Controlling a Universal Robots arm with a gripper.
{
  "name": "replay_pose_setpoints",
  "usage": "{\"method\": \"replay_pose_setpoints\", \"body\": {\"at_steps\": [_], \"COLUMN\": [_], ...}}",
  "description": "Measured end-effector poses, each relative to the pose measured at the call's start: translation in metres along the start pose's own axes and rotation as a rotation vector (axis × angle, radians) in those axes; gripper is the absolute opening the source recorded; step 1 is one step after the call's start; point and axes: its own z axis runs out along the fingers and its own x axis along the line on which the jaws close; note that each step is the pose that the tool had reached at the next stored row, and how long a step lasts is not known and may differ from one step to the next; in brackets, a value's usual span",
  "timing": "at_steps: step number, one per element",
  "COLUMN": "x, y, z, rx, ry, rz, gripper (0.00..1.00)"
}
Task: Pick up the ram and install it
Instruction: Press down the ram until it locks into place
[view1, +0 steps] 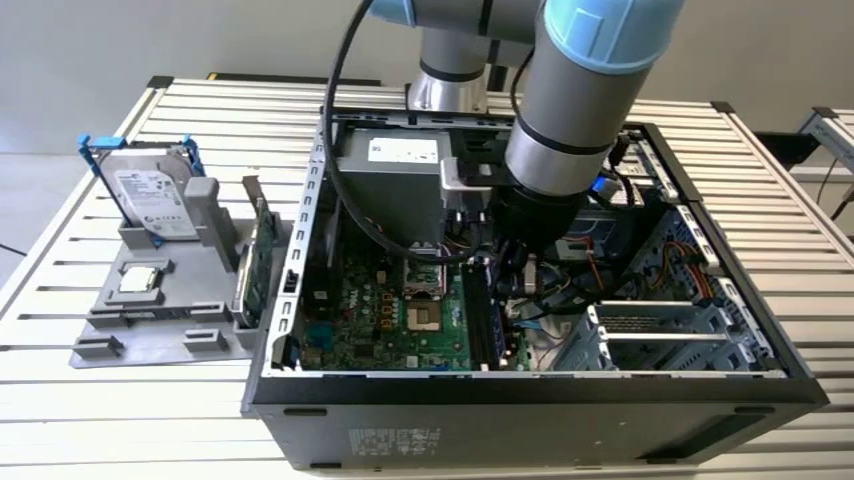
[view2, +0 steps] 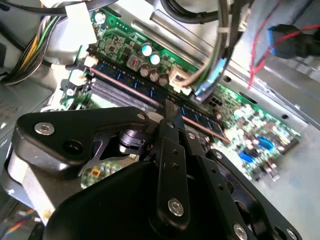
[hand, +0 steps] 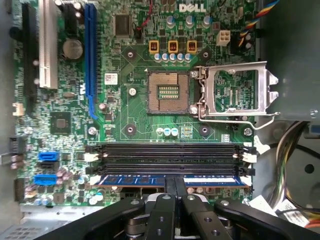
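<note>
A slatted metal desk (view1: 80, 400) carries an open computer case (view1: 534, 400), lying on its side with the motherboard (view1: 387, 310) facing up. On the desk at the exterior view's left, a grey fixture (view1: 160, 330) holds a silver hard drive (view1: 147, 190) in a blue bracket and a green expansion card (view1: 263, 240) standing on edge.

The arm reaches down into the case, and the hand (hand: 175, 186) is positioned directly over the memory slots (hand: 170, 156). In both wrist views, the black fingers (hand: 181, 186) meet at the midpoint of the ram (hand: 135, 180), a narrow blue stick lying in the slot row nearest the hand. The fingers are clenched on the upper edge of the ram, gripping it at its centre; the stick extends to either side of the fingertips along the slot. In the second wrist view, the ram (view2: 130, 82) runs away from the hand (view2: 172, 117) along the slot toward a white latch (view2: 77, 77) at its far end.

Beyond the ram, away from the hand, lie three empty black slots, then the open processor socket (hand: 169, 92) with its metal retention frame (hand: 235, 92) swung aside.
</note>
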Motion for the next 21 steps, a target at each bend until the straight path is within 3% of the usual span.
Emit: {"method": "replay_pose_setpoints", "body": {"at_steps": [7,21], "x": [0.0005,0.0010], "y": [0.0006,0.0013], "z": [-0.0223,-0.0497], "rx": [-0.0001,-0.0001], "ry": [0.0004,0.0004], "rz": [0.000,0.000], "gripper": [0.00,0.00]}}
